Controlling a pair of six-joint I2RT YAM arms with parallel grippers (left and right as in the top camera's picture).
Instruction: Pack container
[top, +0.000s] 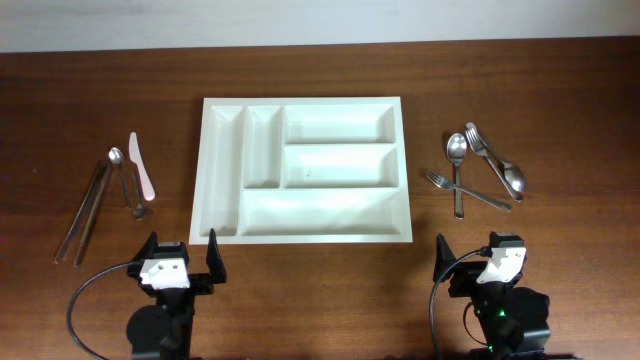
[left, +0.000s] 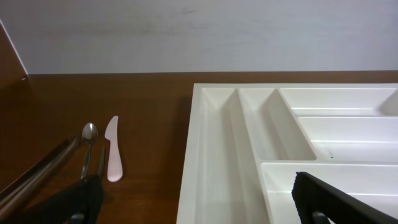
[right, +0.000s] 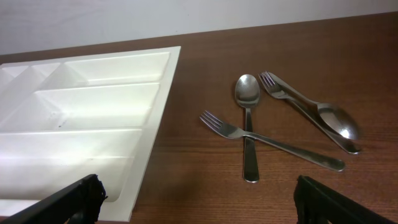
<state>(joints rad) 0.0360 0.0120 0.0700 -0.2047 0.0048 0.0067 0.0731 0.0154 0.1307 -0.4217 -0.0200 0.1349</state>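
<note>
The container (top: 302, 238) is a white five-compartment cutlery tray in the middle of the table, and its compartments hold nothing. It also shows in the left wrist view (left: 189, 162) and the right wrist view (right: 149, 149). My left gripper (top: 181, 265) is open and empty at the tray's near left corner. My right gripper (top: 472, 262) is open and empty, near the front edge, right of the tray. Right of the tray lie a spoon (top: 456, 150), a fork (top: 470, 191), and a second fork and spoon (top: 497, 163). On the left lie a pink knife (top: 141, 166), a small spoon (top: 117, 158) and tongs (top: 85, 210).
The cutlery on the right overlaps: the fork (right: 267, 140) lies across the spoon's handle (right: 249, 143). The knife (left: 112, 149) and the small spoon (left: 89, 134) lie side by side, left of the tray. A pale wall runs behind the table's far edge.
</note>
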